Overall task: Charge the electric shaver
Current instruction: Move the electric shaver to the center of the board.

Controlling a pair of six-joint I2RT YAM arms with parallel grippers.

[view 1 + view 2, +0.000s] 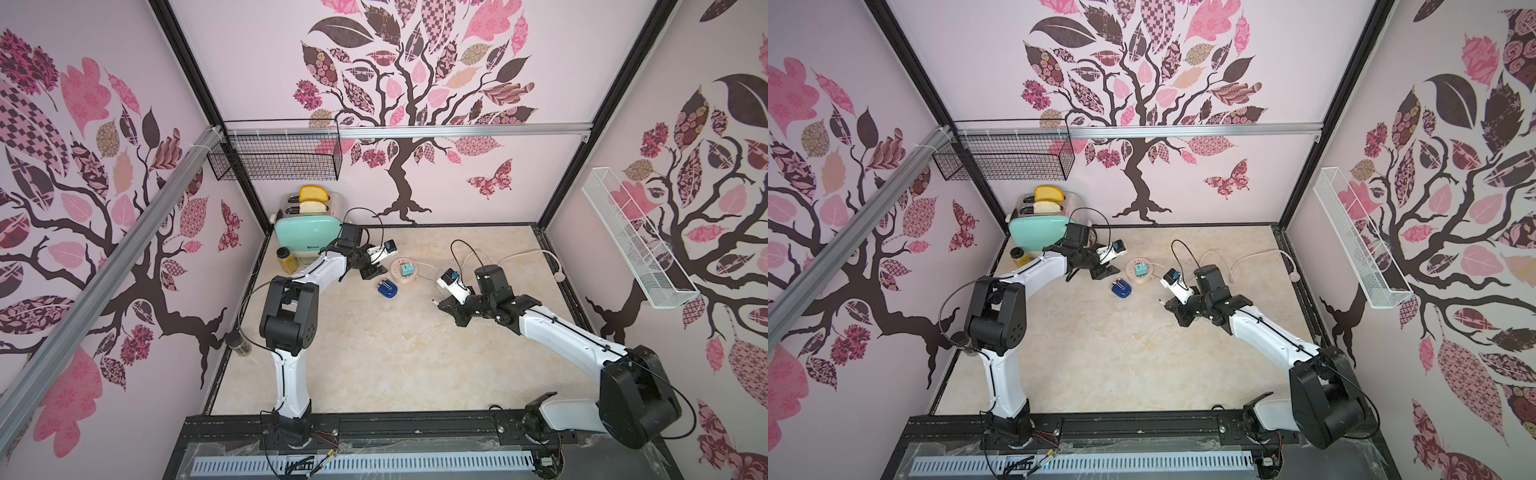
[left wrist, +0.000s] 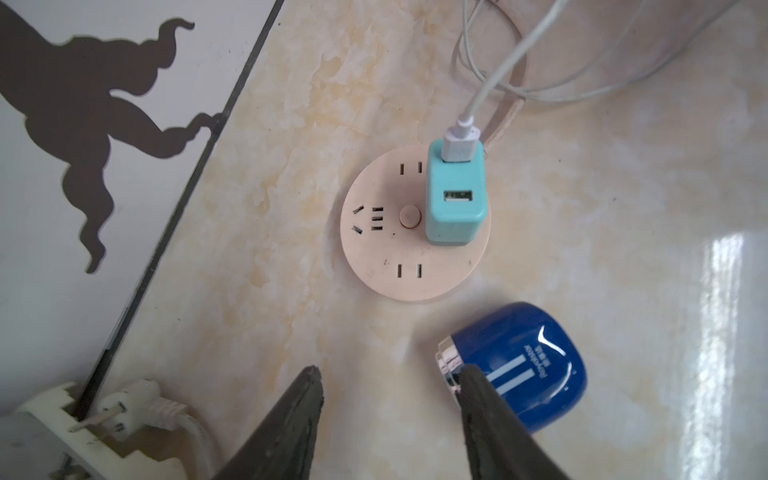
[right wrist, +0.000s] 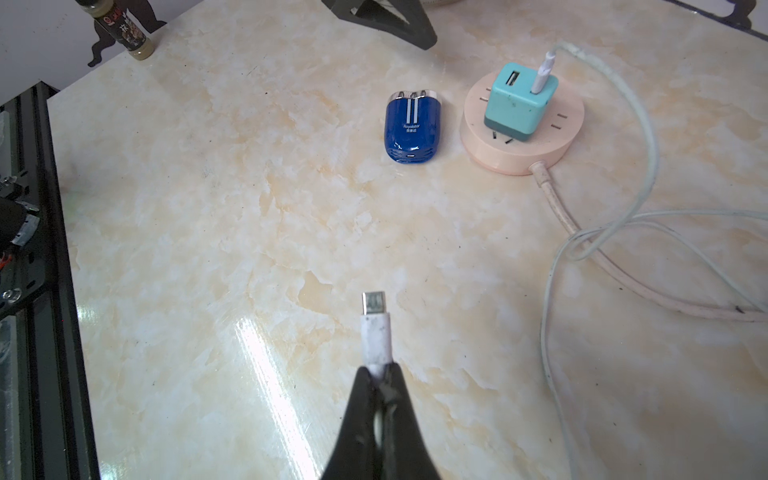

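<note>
A marble-patterned desk (image 1: 395, 353) fills the floor of the booth, and two white-and-black arms reach over it from the front rail. The left arm (image 1: 291, 332) stretches toward the back, and the right arm (image 1: 561, 336) angles in toward the middle.

A mint-green toaster (image 1: 305, 243) with two slices of bread in its slots stands in the back left corner. A jar (image 1: 286, 259) with yellow contents is just beside it.

Near the middle of the desk lies a round pink socket disc (image 1: 400, 277). Its pale cord (image 3: 557, 199) runs off along the desk.

The electric shaver (image 1: 386, 288) lies flat on the desk just beside the disc, on the side nearer the front. Its silver head points toward the left gripper (image 2: 390, 374). That gripper hangs over the desk near the shaver with its jaws apart and nothing between them. In the left wrist view one finger overlaps the shaver's head, but contact cannot be told.

A mint-green cube adapter (image 3: 521, 104) is plugged upright into the disc. A white cable (image 3: 648, 137) runs from its top and loops over the desk.

The right gripper (image 3: 378, 374) is clamped on that cable's white plug (image 3: 376, 332). The metal tip juts out past the fingers, above the desk and well apart from the shaver.
</note>
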